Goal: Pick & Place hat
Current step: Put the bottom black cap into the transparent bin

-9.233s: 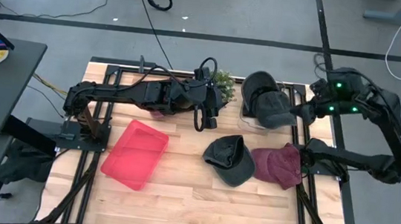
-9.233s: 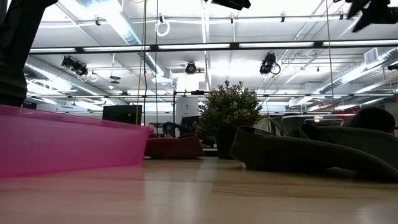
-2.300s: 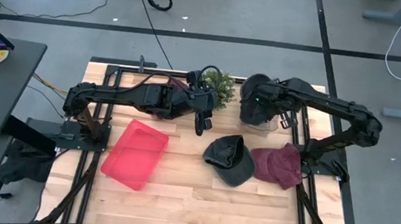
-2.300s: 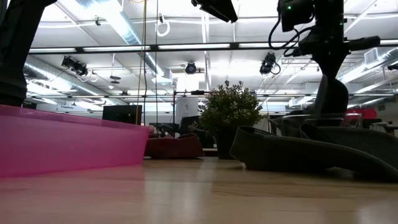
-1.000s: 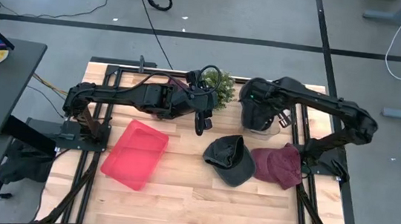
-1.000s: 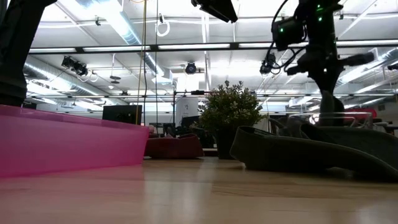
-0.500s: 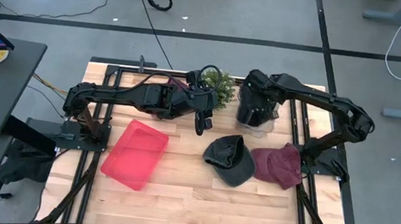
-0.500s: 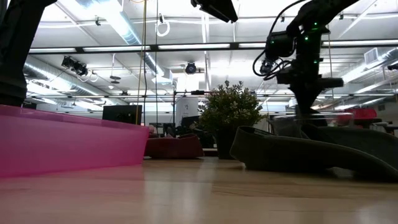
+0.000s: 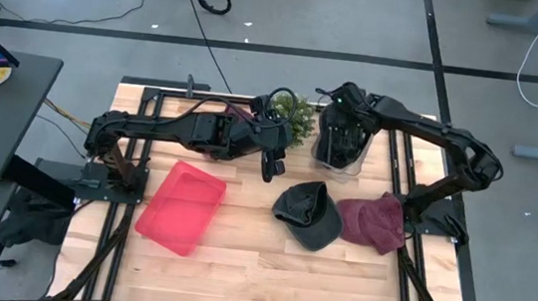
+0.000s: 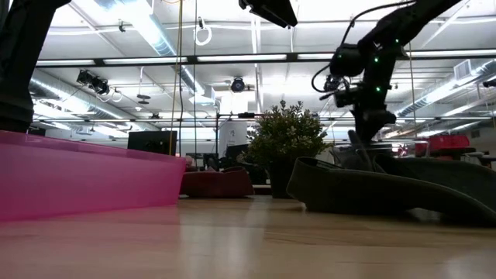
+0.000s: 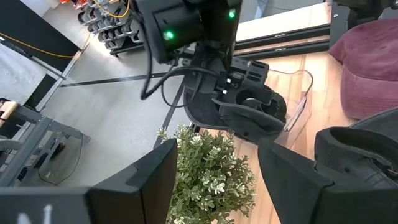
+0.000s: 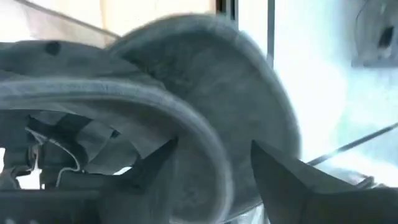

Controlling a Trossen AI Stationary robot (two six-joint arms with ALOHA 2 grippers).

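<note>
A dark hat lies in a clear bin at the table's far right; the high view shows the hat inside the bin. My right gripper hangs over it, open. In its wrist view the fingers stand either side of the hat's curved rim. My left gripper waits open at the table's middle, near the plant. A dark grey cap and a maroon cap rest on the wood. My right gripper points down from above into the dark hat in the clear bin. Its fingers are spread around the hat's rim. Whether they touch the hat I cannot tell.
A potted plant stands between the two grippers at the far edge. A pink bin sits at the near left. The near edge of the table is bare wood. Metal frame rails run along the table's sides.
My right gripper has moved toward the table's left and far edge over the clear bin, and the low view shows it sinking a lot. The dark hat stays in the bin.
</note>
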